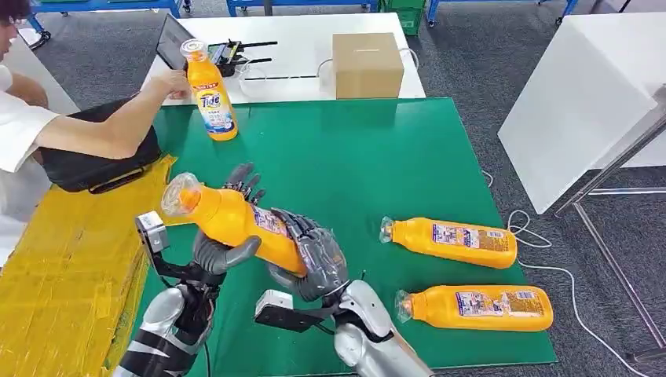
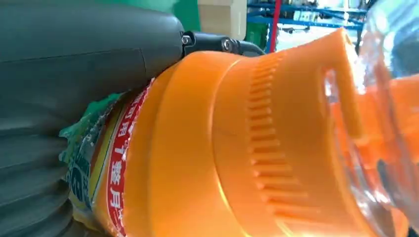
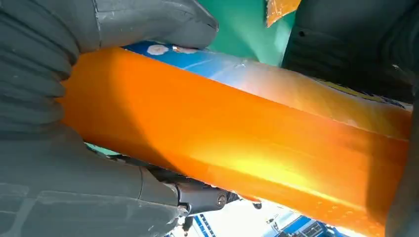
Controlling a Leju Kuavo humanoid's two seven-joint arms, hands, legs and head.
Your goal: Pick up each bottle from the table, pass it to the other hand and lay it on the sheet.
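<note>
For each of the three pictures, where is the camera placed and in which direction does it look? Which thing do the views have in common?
Head view: high on the robot, looking forward and down at the green sheet; both silver arms rise from below, left hand and right hand on the held bottle.
Left wrist view: behind the left hand, close on the bottle's neck.
Right wrist view: behind the right hand, close on the bottle's body.
Shared: all three show the held bottle.

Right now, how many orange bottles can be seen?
4: one held bottle gripped by both hands, two lying bottles on the green sheet, one upright bottle under a person's hand.
</note>
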